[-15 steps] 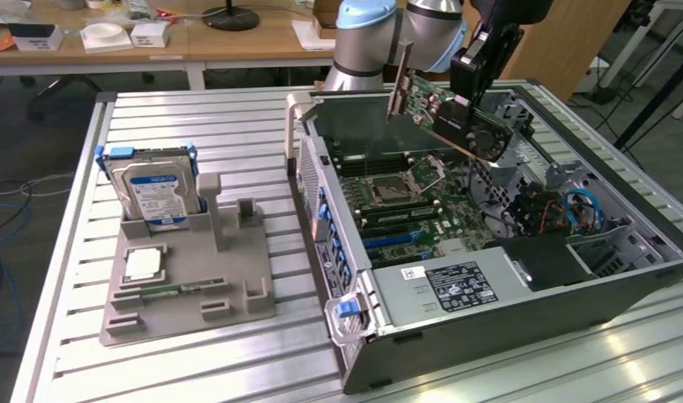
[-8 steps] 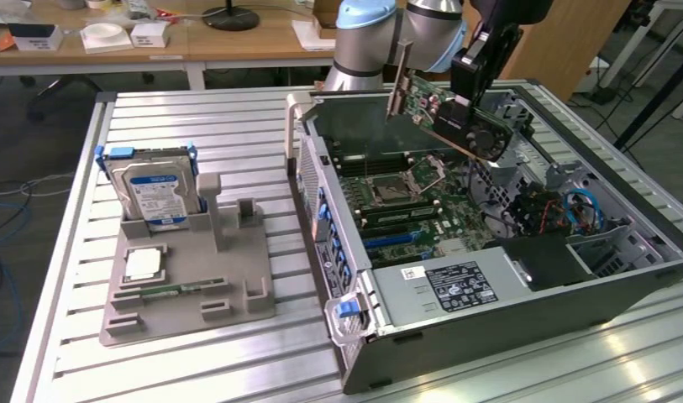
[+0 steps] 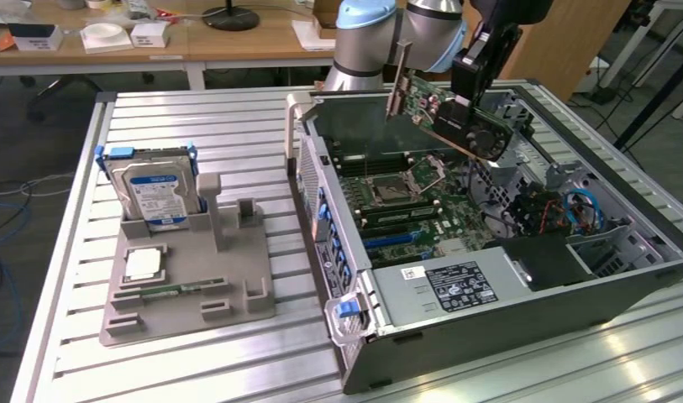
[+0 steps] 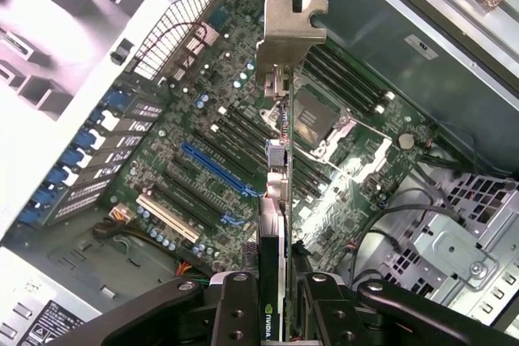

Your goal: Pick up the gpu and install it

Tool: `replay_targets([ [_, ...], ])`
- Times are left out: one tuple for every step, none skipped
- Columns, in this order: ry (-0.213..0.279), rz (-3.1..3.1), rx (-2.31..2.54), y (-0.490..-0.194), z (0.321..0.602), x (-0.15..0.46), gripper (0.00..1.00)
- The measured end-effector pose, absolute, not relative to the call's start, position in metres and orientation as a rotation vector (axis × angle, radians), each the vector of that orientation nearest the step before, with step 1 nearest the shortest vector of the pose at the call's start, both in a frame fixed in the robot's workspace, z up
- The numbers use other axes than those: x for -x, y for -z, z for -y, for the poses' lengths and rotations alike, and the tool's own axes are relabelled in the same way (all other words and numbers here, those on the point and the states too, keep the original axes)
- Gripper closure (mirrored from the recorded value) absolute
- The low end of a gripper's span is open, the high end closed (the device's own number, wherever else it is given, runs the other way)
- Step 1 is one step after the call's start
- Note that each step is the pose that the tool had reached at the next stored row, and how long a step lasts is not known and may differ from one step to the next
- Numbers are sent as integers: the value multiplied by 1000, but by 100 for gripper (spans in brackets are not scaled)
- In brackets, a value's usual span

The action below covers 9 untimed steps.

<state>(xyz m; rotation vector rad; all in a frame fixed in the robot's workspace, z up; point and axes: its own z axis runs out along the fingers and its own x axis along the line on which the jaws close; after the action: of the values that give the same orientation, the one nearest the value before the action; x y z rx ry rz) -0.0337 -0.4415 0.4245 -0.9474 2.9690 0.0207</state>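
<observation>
The gpu (image 3: 444, 116) is in the air, above the open computer case (image 3: 543, 277), and it does not touch anything inside the case. In the exterior view it is tilted: its metal bracket (image 3: 397, 74) is at the higher end, toward the exterior view's left, and the dark end of the card is lower, toward the exterior view's right. One face shows green circuit board. In the wrist view the gpu (image 4: 278, 200) is seen from its thin edge, with the bracket (image 4: 289, 28) at the far end.

The jaws are clenched on the gpu, one black finger (image 4: 240, 307) on each flat side of the card, and they hold it near the middle of its length. The robot arm (image 3: 370, 34) stands behind the case.

Under the card lies the motherboard (image 3: 403, 206), with a blue slot (image 4: 212, 169), a white slot (image 4: 166, 218) and the processor socket (image 4: 318, 113) in the wrist view. The case lies on its side on a ribbed metal surface (image 3: 207, 113). Well apart from it, toward the exterior view's left, a grey holder (image 3: 240, 294) carries a silver hard drive with blue rails (image 3: 150, 191), which stands upright, and a small memory stick (image 3: 170, 291), which stands on its long edge.
</observation>
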Motion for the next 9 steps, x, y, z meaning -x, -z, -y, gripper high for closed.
replay_targets([
  [-21, -2968, 950, -424, 441, 34, 74],
  [-21, -2967, 953, -424, 441, 34, 74],
  [-21, -2966, 956, -425, 441, 34, 74],
  [-21, -2965, 959, -424, 441, 34, 74],
  [-21, -2965, 961, -425, 441, 34, 74],
  [-21, -2964, 964, -424, 441, 34, 74],
  [-21, -2963, 967, -425, 441, 34, 74],
  [-21, -2962, 969, -424, 441, 34, 74],
  [-21, -2961, 972, -424, 441, 34, 74],
])
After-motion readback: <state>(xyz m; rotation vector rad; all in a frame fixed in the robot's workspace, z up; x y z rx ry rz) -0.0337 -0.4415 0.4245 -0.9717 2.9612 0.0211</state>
